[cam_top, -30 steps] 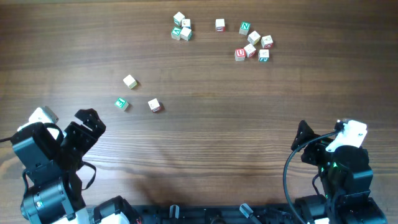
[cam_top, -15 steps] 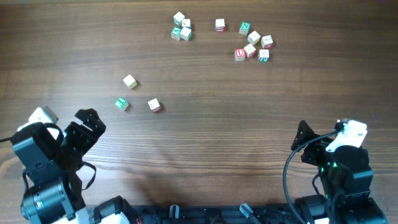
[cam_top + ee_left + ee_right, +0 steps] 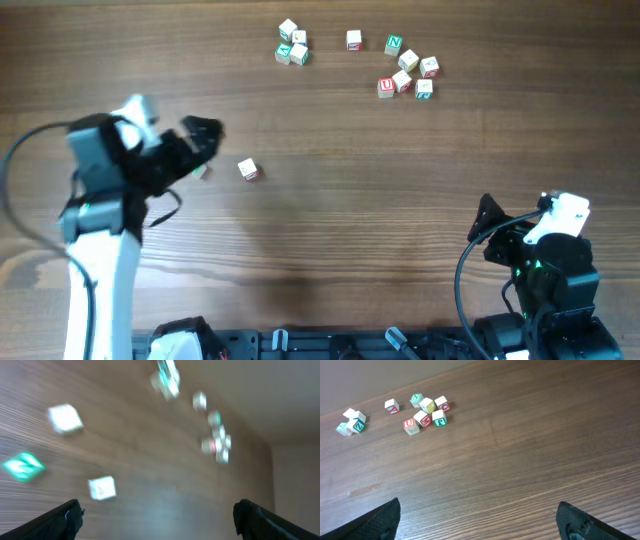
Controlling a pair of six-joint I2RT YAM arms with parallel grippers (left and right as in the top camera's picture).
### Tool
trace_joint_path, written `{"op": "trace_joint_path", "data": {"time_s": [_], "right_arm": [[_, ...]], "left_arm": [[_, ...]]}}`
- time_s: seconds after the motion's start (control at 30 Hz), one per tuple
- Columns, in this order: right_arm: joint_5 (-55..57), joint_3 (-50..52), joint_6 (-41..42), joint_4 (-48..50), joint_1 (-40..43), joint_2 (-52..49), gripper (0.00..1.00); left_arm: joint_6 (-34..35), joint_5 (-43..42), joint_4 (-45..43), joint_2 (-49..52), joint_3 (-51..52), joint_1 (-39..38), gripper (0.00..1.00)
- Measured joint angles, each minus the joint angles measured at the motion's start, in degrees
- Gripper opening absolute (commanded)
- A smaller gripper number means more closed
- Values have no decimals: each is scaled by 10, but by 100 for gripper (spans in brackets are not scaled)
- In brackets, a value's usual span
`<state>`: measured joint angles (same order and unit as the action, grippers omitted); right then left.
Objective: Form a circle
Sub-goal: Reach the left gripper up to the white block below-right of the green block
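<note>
Left gripper: your left gripper (image 3: pixel 159 512) has its jaws spread wide with nothing between them. It hangs over the left part of the table (image 3: pixel 330 230).
Right gripper: your right gripper (image 3: pixel 477 515) is spread just as wide and holds nothing. It sits by the near right edge, well apart from every cube.
The circle: the circle (image 3: pixel 291 43) is a tight clump of small pale cubes at the far edge, left of centre, with green print showing. Neither gripper touches it.
Loose cubes: your left wrist view is blurred. It shows a pale cube (image 3: pixel 65 417), a green-printed cube (image 3: pixel 22 466) and a second pale cube (image 3: pixel 102 487), lying apart from one another ahead of the left fingers.
Far-right group: a looser cluster of lettered cubes (image 3: pixel 405 68) lies right of the circle, with red and green print.
</note>
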<state>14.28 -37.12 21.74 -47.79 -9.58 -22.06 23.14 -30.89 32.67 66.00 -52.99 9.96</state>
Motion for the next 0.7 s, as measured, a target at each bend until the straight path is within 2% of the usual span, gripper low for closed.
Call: {"op": "trace_joint_path", "data": {"time_s": [0.13, 0.23, 0.37, 0.57, 0.7], "right_arm": [[-2, 0, 0, 0, 0, 0, 100], [-2, 0, 0, 0, 0, 0, 100], [-2, 0, 0, 0, 0, 0, 100], [-2, 0, 0, 0, 0, 0, 100], [-2, 0, 0, 0, 0, 0, 100]], "left_arm": [[-58, 24, 10, 36, -25, -132, 100], [-92, 50, 36, 49, -29, -189, 100], [-104, 96, 43, 74, -29, -219, 100], [0, 255, 38, 147, -29, -221, 100], [73, 303, 28, 199, -30, -227, 100]]}}
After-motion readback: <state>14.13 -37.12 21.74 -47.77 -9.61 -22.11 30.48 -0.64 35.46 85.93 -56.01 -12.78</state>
